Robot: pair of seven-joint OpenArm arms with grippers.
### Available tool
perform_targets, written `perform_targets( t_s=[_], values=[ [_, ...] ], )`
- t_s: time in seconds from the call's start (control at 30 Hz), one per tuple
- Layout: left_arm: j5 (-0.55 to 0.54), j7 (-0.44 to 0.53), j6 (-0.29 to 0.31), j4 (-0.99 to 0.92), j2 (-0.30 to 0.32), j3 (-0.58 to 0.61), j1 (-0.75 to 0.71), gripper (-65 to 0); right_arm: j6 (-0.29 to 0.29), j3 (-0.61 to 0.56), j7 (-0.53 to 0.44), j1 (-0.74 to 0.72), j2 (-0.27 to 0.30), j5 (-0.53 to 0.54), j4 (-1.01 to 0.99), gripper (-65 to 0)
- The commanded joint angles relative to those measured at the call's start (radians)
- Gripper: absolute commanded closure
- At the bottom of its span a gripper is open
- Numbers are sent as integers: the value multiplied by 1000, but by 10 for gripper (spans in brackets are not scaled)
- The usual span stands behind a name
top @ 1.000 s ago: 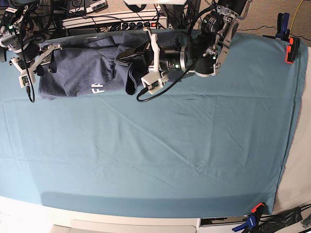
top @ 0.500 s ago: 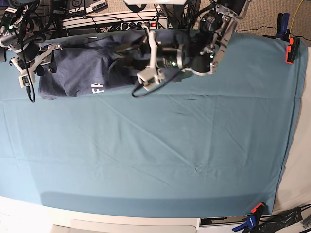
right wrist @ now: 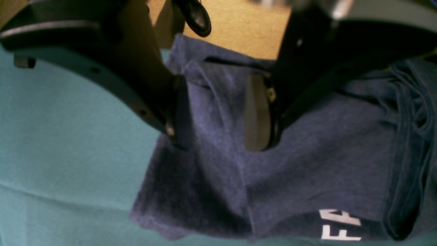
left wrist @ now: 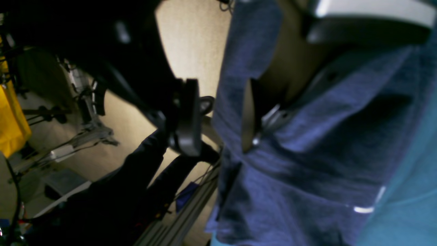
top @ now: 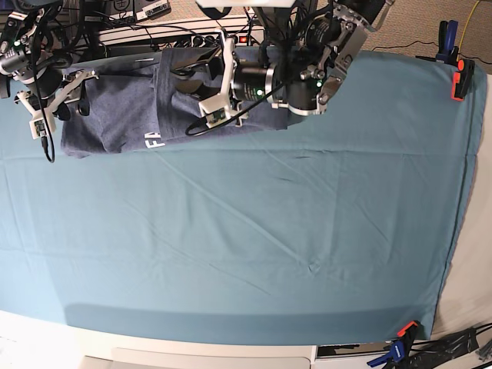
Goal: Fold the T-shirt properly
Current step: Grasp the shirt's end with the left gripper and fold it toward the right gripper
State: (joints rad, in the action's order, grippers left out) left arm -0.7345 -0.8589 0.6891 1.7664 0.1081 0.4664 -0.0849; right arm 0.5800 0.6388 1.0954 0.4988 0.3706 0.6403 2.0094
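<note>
— What are the jaws doing?

— The left gripper [left wrist: 218, 119] has its jaws parted, with nothing between them. The right gripper [right wrist: 218, 112] is open, astride the cloth's edge.

— And the fold itself?

— Well under way, I'd say: the shirt lies partly folded at the far edge of the teal table cloth [top: 254, 246], not yet squared.

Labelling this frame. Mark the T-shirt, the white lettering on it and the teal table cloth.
T-shirt [right wrist: 307, 164], right wrist view: flat blue-grey body fabric.
White lettering [right wrist: 338, 225], right wrist view: block letters near the lower edge.
Teal table cloth [top: 269, 231], base view: bare middle area.
</note>
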Motion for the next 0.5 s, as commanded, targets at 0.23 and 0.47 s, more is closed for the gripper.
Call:
perform_targets(
  t_s=[0.23, 0.47],
  values=[
    [43, 28, -24, 14, -8, 2, 35, -219, -39, 27, -4, -78, 3, 10, -2, -264],
    [46, -11, -24, 14, -4, 2, 32, -219, -62, 145, -18, -214, -13, -4, -105, -324]
  ],
)
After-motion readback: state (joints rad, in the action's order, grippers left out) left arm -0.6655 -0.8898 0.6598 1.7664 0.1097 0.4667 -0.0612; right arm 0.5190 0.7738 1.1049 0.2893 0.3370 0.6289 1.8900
